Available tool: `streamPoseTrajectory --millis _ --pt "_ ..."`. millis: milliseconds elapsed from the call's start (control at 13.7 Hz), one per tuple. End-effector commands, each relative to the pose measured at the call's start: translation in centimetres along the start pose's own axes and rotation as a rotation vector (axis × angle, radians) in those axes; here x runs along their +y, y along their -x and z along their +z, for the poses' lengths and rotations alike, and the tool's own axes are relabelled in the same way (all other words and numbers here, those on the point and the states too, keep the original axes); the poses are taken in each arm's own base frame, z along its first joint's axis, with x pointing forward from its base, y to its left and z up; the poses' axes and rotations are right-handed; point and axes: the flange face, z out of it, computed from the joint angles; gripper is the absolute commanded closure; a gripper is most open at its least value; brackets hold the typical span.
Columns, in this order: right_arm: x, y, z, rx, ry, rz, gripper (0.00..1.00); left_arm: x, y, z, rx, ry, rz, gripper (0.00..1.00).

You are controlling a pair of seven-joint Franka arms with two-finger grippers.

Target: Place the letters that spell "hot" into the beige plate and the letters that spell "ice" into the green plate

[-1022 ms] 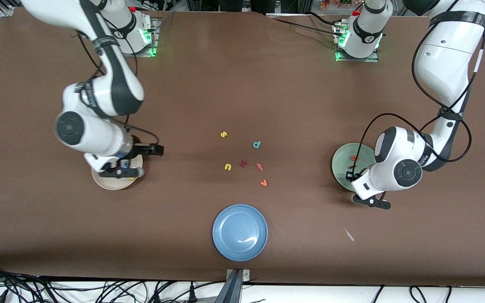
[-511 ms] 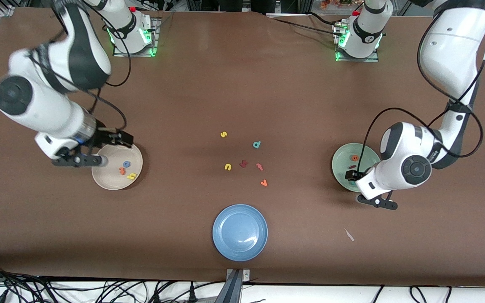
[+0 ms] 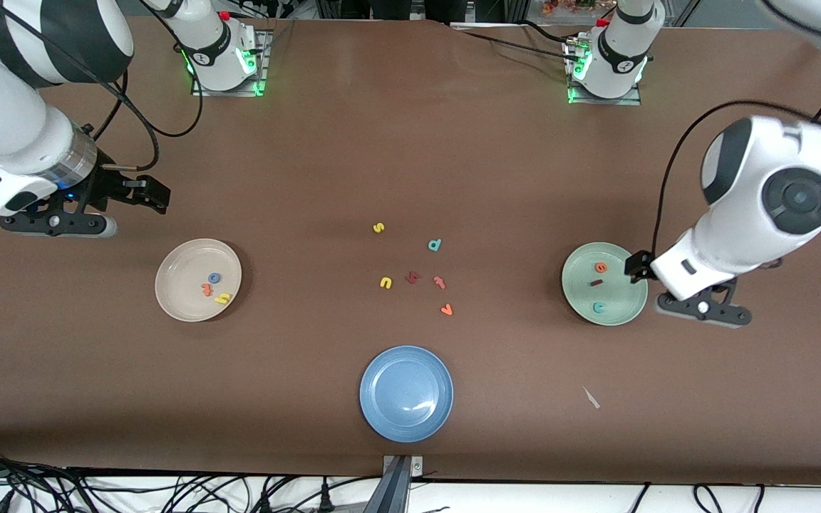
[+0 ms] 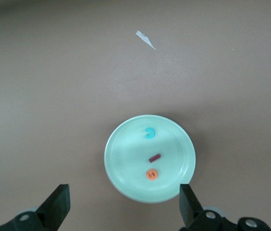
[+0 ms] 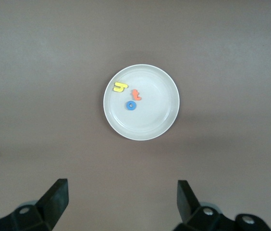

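Spare letters (image 3: 417,274) and your blue plate (image 3: 406,393) sit mid-table. "hot" (image 3: 213,287) lies in the beige plate (image 3: 175,285), "ice" (image 3: 598,286) in the green plate (image 3: 617,299) — left gripper (image 3: 699,308) and right gripper (image 3: 54,223) both raised, jaws spread, empty.

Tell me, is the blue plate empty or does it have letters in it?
Empty. The blue plate shows only its bare blue inside, with no letters in it.

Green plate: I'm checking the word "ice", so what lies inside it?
Inside the pale mint-green round plate lie an orange foam "e", a dark red bar "i" and a teal "c"; nothing covers them.
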Motion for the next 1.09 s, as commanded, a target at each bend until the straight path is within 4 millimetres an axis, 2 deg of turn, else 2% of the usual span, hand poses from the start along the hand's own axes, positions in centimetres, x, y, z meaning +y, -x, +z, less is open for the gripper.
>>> streamPoseTrajectory --millis 0,146,219,438,584,657,803,876,1022 --pt "0.4 0.1 -1.7 0.031 -0.025 0.024 0.0 -0.7 1.1 -6.2 -0.022 0.002 0.079 0.0" --pt "3.2 0.4 -2.9 0.037 -0.064 0.096 0.0 -1.9 2.0 -9.4 -0.039 0.096 0.089 0.0" --pt "3.7 0.7 -3.0 0.014 -0.093 0.11 0.0 -3.1 2.4 -9.9 -0.047 0.117 0.09 0.0" --pt "4.4 0.4 -3.3 0.042 -0.096 0.101 0.0 -4.0 5.7 -13.7 -0.005 0.093 0.106 0.0" --pt "4.8 0.8 -4.0 0.052 -0.089 0.108 0.0 -4.9 8.3 -14.5 -0.001 0.128 0.1 0.0" --pt "5.1 1.2 -4.6 0.057 -0.091 0.105 0.0 -4.0 9.6 -14.6 -0.004 0.124 0.119 0.0" --pt "5.9 2.0 -5.8 0.04 -0.106 0.123 0.0 -3.7 12.3 -14.0 0.022 0.109 0.112 0.0" --pt "6.3 2.1 -5.8 0.031 -0.122 0.129 0.0 -3.9 13.2 -14.0 0.04 0.106 0.106 0.0" --pt "7.9 2.1 -5.7 0.023 -0.132 0.161 0.0 -5.0 13.7 -14.2 0.044 0.113 0.091 0.0"
